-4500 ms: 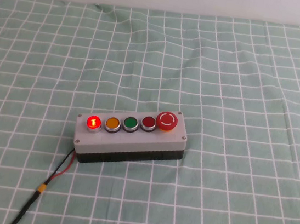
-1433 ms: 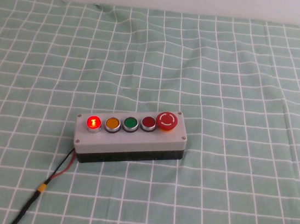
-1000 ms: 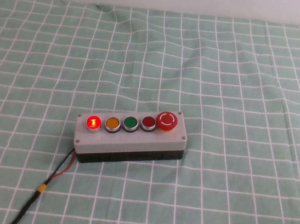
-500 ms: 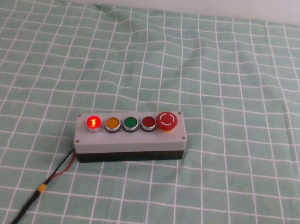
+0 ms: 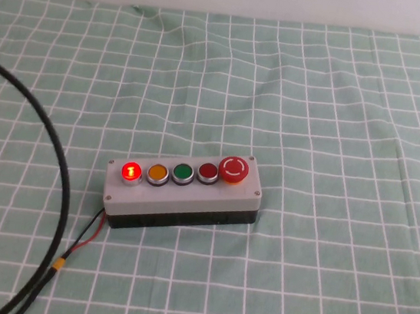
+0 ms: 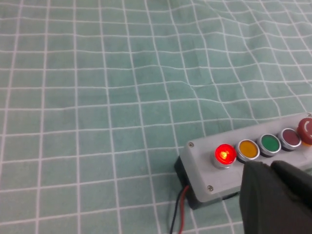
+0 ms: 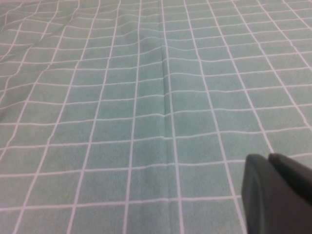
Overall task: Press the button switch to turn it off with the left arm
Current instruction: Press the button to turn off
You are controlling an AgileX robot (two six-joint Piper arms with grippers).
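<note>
Fingers of the left gripper (image 6: 278, 195) look closed together, empty, still far from the button switch (image 6: 224, 154), presumably to press with one blunt tip. That switch glows at the grey box's (image 5: 181, 196) left end on the worktop (image 5: 341, 104). Right gripper (image 7: 278, 195) hangs over bare cloth; finger state undetermined.

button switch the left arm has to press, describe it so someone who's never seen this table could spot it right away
On the green checked cloth sits a grey box with five buttons in a row. The button switch is the end one at the robot's left, farthest from the large red mushroom button, with the left gripper still far from it. Alone among them it glows bright red and shows a "1"; the yellow button beside it is unlit.
</note>
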